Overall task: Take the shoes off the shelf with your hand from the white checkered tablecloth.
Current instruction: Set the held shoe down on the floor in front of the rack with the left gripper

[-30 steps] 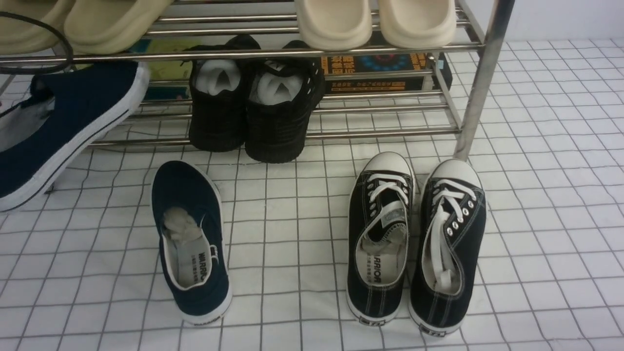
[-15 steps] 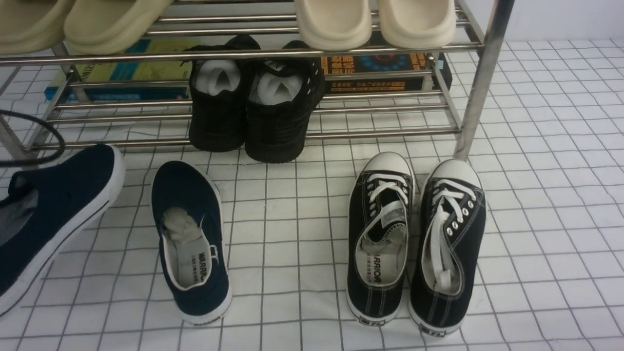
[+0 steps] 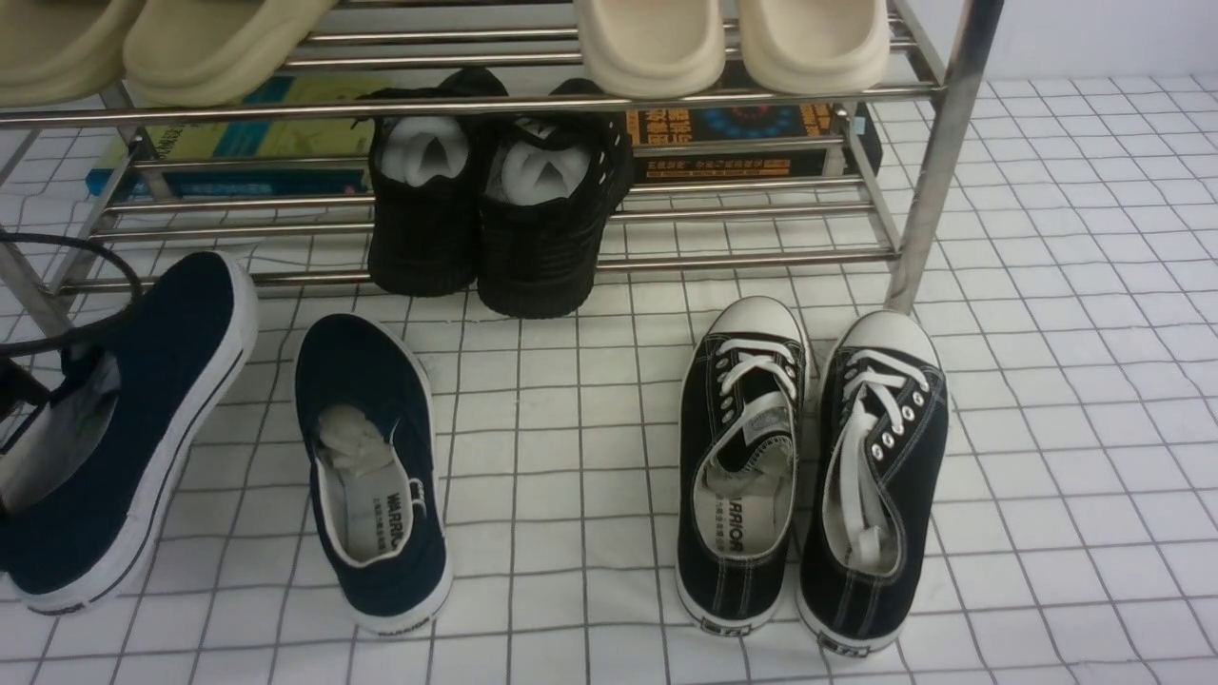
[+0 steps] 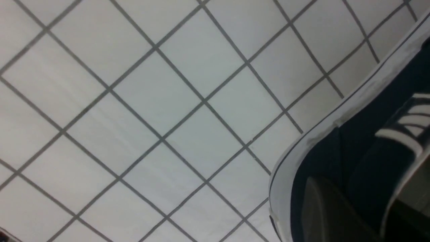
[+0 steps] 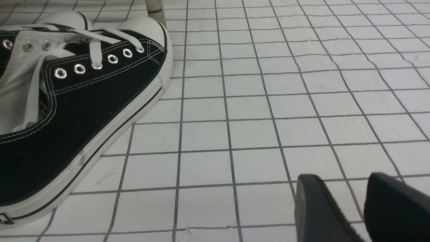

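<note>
The left gripper (image 4: 339, 208) pinches one slip-on (image 3: 166, 381) by its side; a weak pinch could let it twist. Just beyond, to the gripper's right, stands its mate (image 3: 371, 476); swinging wide might knock it. The right gripper (image 5: 346, 201) gapes, holding nothing.

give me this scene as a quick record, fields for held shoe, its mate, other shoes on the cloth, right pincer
held shoe: navy canvas slip-on with white rubber sole, gripped at its side by the black left pincer
mate: matching navy canvas slip-on, on the white checkered cloth
other shoes on cloth: black lace-up sneakers with white toe caps
right pincer: black, open, empty
</note>
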